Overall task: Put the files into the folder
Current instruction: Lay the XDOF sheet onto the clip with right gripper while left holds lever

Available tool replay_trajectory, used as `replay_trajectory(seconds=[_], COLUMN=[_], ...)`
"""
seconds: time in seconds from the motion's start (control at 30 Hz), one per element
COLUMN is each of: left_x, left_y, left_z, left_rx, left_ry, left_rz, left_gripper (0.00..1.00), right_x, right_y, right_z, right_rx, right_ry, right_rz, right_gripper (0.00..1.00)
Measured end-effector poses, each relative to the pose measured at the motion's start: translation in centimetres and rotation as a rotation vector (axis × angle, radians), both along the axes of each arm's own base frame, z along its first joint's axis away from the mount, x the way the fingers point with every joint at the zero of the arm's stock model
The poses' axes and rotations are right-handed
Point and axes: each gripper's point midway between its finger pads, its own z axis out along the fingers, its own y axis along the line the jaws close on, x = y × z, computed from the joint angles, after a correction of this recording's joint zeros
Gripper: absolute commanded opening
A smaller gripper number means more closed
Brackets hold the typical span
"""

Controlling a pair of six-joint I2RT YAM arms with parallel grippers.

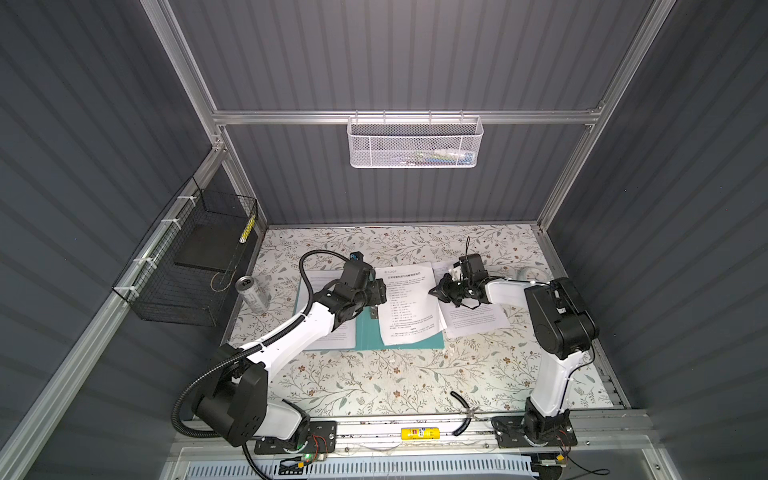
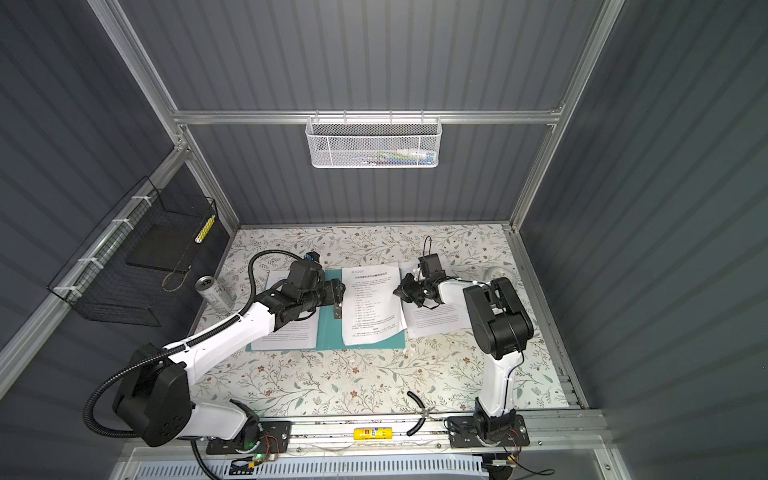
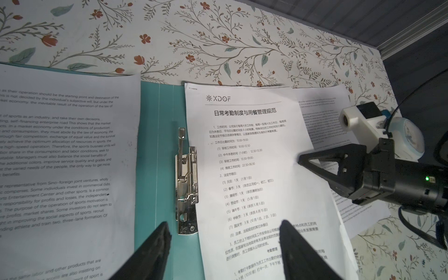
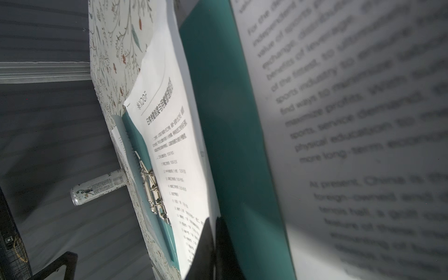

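Right gripper pinched shut on sheet edge, likely steering it toward clip; left gripper wide over folder spine, waiting.

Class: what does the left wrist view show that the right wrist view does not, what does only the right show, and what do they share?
Only the left wrist view: the right arm's white camera mount and a pale round object behind it. Only the right wrist view: the drink can and black wire basket. Both: the teal folder, its metal clip, the headed sheet, and the right hand pinching that sheet's edge.
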Motion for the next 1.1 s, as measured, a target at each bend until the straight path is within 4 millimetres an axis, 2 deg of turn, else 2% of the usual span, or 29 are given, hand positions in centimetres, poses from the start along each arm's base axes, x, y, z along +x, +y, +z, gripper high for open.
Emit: replay_trajectory(seconds=[0.17, 0.33, 0.6, 0.63, 0.73, 0.77, 0.87, 1.1], left_x=[0.0, 0.0, -0.1, -0.1, -0.1, -0.1, -0.1, -0.1], left_y=[0.0, 0.0, 0.0, 0.0, 0.0, 0.0, 0.0, 0.0], left_z=[-0.1, -0.4, -0.4, -0.4, -0.4, -0.4, -0.5, -0.7], left_rx=[0.001, 0.003, 0.004, 0.004, 0.004, 0.005, 0.005, 0.008], left_ry=[0.003, 0.01, 0.013, 0.013, 0.014, 0.014, 0.015, 0.021], left_rz=[0.0, -0.001, -0.001, -0.001, -0.001, -0.001, -0.001, -0.002], left_gripper=[0.71, 0.71, 0.71, 0.71, 0.71, 0.71, 0.71, 0.71], right_x=[-1.2, -1.3, -1.0, -1.0, -0.9, -0.9, -0.7, -0.8], right_y=[0.3, 1.1, 1.1, 1.1, 1.1, 1.2, 1.5, 2.0], right_z=[-0.9, 0.0, 0.8, 0.8, 0.9, 1.1, 1.5, 1.9], right_rx=[-0.006, -0.001, -0.001, -0.002, -0.003, -0.004, -0.005, 0.0], right_ry=[0.032, 0.009, -0.019, -0.021, -0.03, -0.037, -0.063, -0.085], right_rz=[-0.02, -0.017, -0.021, -0.019, -0.009, -0.001, 0.027, 0.06], right_gripper=[0.0, 0.0, 0.0, 0.03, 0.38, 0.44, 0.46, 0.44])
